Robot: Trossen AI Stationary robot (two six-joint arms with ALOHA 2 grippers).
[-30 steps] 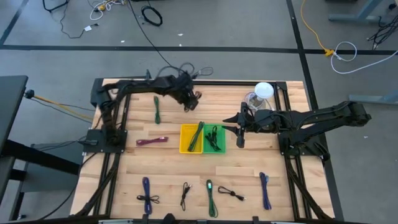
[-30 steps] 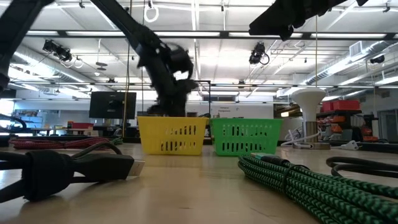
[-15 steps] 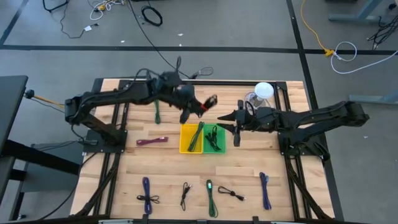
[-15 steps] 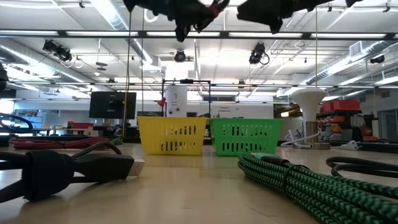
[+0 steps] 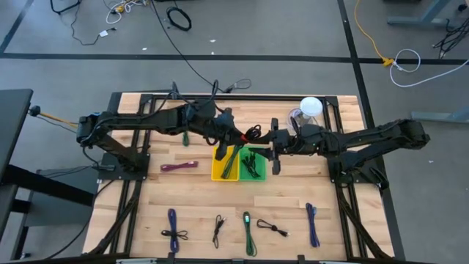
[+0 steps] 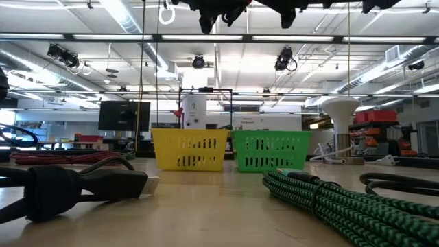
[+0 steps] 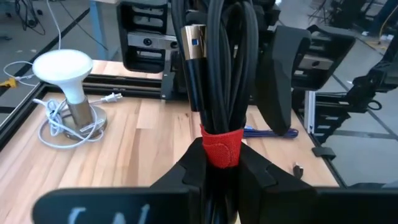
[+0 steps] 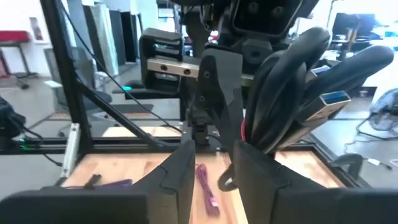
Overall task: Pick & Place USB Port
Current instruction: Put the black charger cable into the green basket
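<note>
Since half a second ago, my left gripper (image 5: 233, 137) has swung in from the left and now hangs above the far edge of the yellow basket (image 5: 224, 163), with the right gripper (image 5: 274, 145) meeting it over the green basket (image 5: 253, 164). Both arms have closed toward each other, and in the low view they sit right at the top of the picture, above the two baskets.

From the left wrist camera I see my left fingers (image 7: 193, 163) clamped on a coiled black USB cable (image 7: 217, 74) at its red strap (image 7: 222, 147), the bundle standing upright between them, a silver plug (image 7: 192, 34) showing beside the coil. The cable hangs in the air over the baskets, between the two grippers.

The right wrist camera shows my right fingers (image 8: 181, 163) standing apart with nothing between them; the black bundle and its blue-tongued plug (image 8: 331, 99) sit just beyond, held by the other arm.

On the table, a white lamp (image 5: 311, 108) stands at the far right, a green cable (image 5: 185, 129) and a purple cable (image 5: 179, 167) lie left of the baskets, and further cables lie along the near edge.
</note>
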